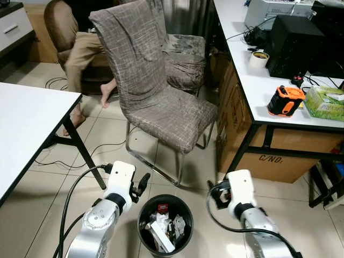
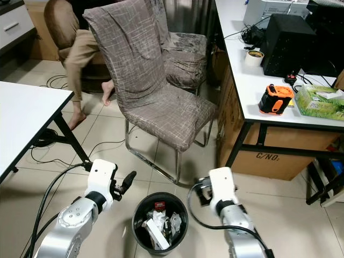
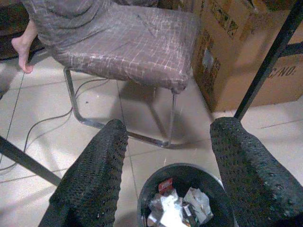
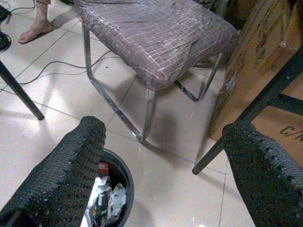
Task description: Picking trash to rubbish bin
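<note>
A black round rubbish bin [image 1: 143, 214] stands on the tiled floor between my two arms, holding crumpled white paper and wrappers [image 1: 161, 232]. My left gripper [image 1: 142, 186] hovers open just left of the bin's rim, with nothing between its fingers. The left wrist view looks past its two black fingers [image 3: 97, 175] down at the bin [image 3: 180, 167] and the trash [image 3: 171, 209] inside. My right gripper [image 1: 217, 194] hangs open to the right of the bin, also holding nothing. In the right wrist view the bin [image 4: 124, 176] sits beside one finger [image 4: 71, 170].
A chair with a grey-brown cover [image 1: 161, 102] stands just behind the bin on chrome legs. A white table [image 1: 27, 118] is at left. A desk [image 1: 252, 86] with cardboard boxes [image 1: 279, 158] beneath is at right. A seated person's bare feet [image 1: 107, 95] and floor cables [image 1: 59, 161] lie beyond.
</note>
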`<state>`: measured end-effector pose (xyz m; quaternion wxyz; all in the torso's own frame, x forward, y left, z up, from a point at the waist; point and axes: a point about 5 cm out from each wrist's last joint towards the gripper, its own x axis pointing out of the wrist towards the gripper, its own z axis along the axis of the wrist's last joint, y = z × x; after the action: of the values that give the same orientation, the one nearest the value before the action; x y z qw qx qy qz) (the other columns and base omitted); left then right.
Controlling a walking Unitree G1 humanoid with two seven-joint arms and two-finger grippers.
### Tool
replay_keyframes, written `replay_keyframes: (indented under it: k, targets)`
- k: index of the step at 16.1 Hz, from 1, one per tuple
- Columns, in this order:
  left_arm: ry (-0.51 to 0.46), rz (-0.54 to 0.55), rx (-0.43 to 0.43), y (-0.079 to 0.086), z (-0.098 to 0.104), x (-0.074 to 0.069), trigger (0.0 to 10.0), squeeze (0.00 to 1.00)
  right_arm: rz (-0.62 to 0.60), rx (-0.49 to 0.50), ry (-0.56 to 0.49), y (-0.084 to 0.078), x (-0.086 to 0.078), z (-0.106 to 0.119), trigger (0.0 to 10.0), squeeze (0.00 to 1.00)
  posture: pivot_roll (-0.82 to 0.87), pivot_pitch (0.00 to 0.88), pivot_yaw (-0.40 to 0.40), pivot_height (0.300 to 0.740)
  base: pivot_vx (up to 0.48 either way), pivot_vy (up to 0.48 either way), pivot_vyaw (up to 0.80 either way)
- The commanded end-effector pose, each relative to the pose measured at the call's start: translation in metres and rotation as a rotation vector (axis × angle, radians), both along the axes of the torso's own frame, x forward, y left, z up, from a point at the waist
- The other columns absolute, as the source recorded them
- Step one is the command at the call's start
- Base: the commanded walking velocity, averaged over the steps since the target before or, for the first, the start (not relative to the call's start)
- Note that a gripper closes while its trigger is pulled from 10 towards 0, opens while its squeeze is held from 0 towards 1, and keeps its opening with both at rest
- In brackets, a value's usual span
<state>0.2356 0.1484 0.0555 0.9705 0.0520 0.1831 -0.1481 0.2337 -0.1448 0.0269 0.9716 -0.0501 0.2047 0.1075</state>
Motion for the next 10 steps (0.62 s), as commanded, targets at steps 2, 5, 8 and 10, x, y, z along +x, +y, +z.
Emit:
replay_keyframes:
  k: [2, 5, 8, 10]
  targets:
    - [-0.007, 0.012, 0.025, 0.006, 0.003, 0.000, 10.0, 0.00, 0.002, 0.001, 0.000, 0.000, 0.003, 0.003, 10.0, 0.00, 0.00, 0.000, -0.034, 0.740, -0.251, 0.000, 0.00]
    - [-0.017, 0.006, 0.028, 0.007, 0.008, 0.004, 10.0, 0.00, 0.010, -0.003, -0.001, 0.001, 0.006, 0.006, 10.0, 0.00, 0.01, 0.000, -0.033, 0.740, -0.291, 0.000, 0.00]
    - [-0.018, 0.007, 0.041, 0.009, 0.007, 0.002, 10.0, 0.00, 0.008, 0.002, -0.003, 0.001, 0.006, 0.007, 10.0, 0.00, 0.01, 0.000, -0.041, 0.740, -0.305, 0.000, 0.00]
    - [-0.022, 0.017, 0.052, 0.013, 0.009, 0.004, 10.0, 0.00, 0.018, -0.001, -0.016, 0.005, 0.014, 0.009, 10.0, 0.00, 0.02, 0.000, -0.032, 0.740, -0.306, 0.000, 0.00]
